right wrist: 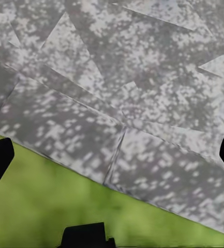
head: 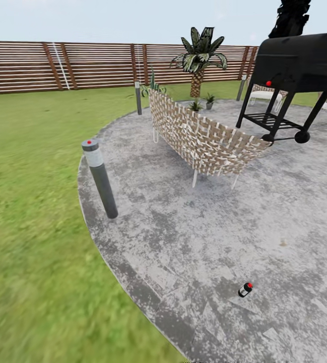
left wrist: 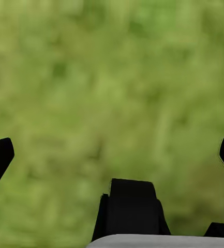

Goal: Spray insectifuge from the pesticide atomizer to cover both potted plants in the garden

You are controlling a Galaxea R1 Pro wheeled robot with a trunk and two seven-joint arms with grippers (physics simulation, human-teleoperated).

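Lawn (head: 27,166) at left, bollard lamp (head: 100,177) on the patio (head: 193,227) edge; woven bench (head: 198,136) centre; two potted plants (head: 202,103) beyond it; pesticide atomizer (head: 245,289) standing on paving, near right. Left tool (left wrist: 112,155) and right tool (right wrist: 112,155): fingers spread wide, empty.
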